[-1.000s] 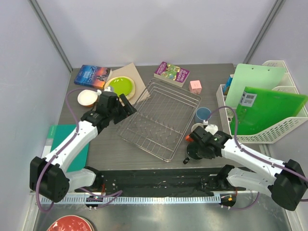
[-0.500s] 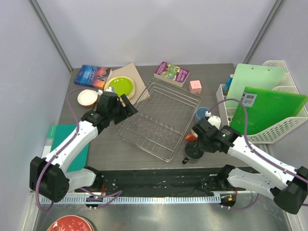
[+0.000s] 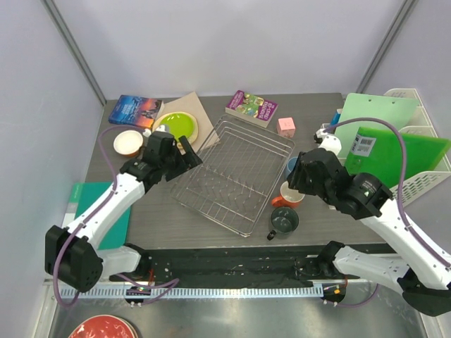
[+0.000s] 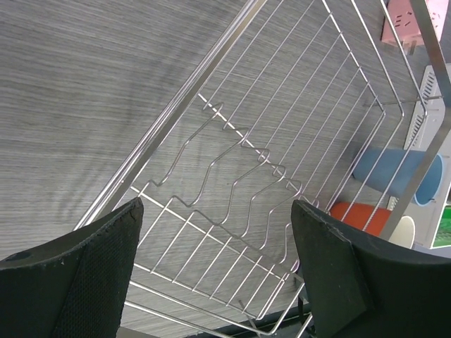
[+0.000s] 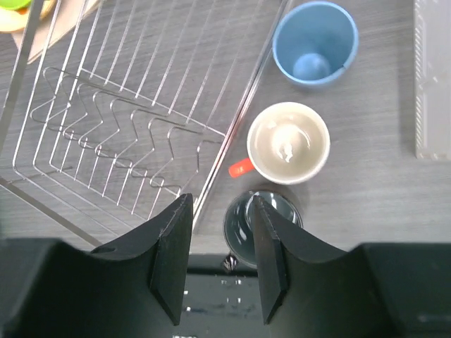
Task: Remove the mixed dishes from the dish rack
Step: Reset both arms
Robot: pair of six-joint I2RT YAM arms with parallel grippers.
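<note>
The silver wire dish rack (image 3: pixel 232 172) stands empty mid-table. My left gripper (image 3: pixel 189 153) is open and empty over its left edge; the left wrist view shows the rack's prongs (image 4: pixel 246 162) between its jaws (image 4: pixel 218 274). My right gripper (image 3: pixel 299 177) is open and empty, raised above three mugs standing right of the rack: light blue (image 5: pixel 315 44), orange (image 5: pixel 287 144) and dark grey (image 5: pixel 264 222). The lime green plate (image 3: pixel 177 127) lies on the beige plate at the back left. The small white bowl (image 3: pixel 127 143) with orange outside sits beside them.
Two books (image 3: pixel 134 109) (image 3: pixel 251 108) and a pink cube (image 3: pixel 286 126) lie at the back. A white plastic basket (image 3: pixel 405 193) with green boards stands at the right. A teal mat (image 3: pixel 95 211) lies at the left, and a red bowl (image 3: pixel 102 328) below the table's front edge.
My right gripper has risen and pulled back from the dark grey mug, which now stands free on the table near the front edge. The left arm has hardly moved.
</note>
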